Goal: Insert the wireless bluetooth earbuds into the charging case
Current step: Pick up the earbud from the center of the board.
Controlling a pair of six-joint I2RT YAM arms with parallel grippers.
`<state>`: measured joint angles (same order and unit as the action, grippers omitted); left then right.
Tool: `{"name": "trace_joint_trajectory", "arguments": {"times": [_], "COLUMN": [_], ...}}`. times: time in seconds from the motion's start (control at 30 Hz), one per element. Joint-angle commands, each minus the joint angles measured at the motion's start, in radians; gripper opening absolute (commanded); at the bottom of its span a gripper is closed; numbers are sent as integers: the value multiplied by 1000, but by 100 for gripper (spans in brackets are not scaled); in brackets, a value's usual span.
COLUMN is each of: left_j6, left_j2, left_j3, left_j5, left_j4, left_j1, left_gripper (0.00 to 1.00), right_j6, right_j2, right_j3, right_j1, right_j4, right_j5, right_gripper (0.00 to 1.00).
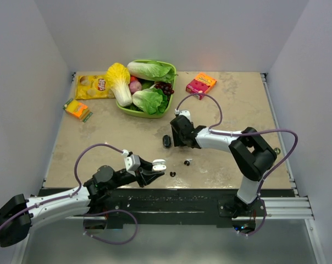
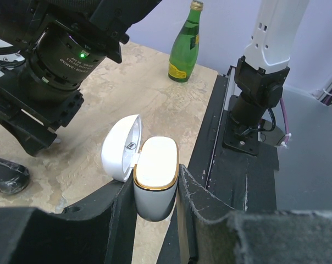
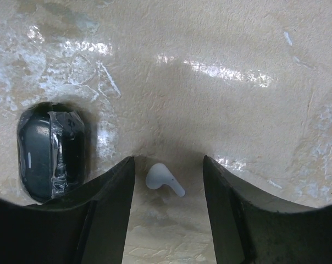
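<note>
We see a tan table [image 1: 232, 99]. Near its front edge the left gripper [image 2: 155, 204] clamps the white charging case [image 2: 155, 170], lid open. The right gripper [image 3: 169, 163] has its jaws apart. A black oval case [image 3: 51, 149] lies just beside one finger, and a white earbud [image 3: 164, 180] lies untouched between the fingers.

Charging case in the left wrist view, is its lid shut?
No, the white charging case has its lid swung open, standing to the left of the body.
</note>
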<state>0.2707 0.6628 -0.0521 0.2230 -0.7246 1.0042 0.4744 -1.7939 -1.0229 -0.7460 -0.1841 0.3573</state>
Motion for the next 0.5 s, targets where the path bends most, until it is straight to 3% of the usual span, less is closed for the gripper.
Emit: {"name": "trace_joint_trajectory", "arguments": {"times": [0.0,0.47], "left_j6": [12,22], "left_j2": [-9,12], "left_j3": [20,23], "left_j5": [4,12], "left_j4": [-62,-85], "left_j1": [8,10], "left_gripper": [0,0], "right_j6": [-40,-172], "right_j2": [33,71], "right_j3": [-31,-20], "right_j1": [-1,-18], "right_j4": [-80,-81], "right_j5": [25,-37], "right_gripper": [56,53]}}
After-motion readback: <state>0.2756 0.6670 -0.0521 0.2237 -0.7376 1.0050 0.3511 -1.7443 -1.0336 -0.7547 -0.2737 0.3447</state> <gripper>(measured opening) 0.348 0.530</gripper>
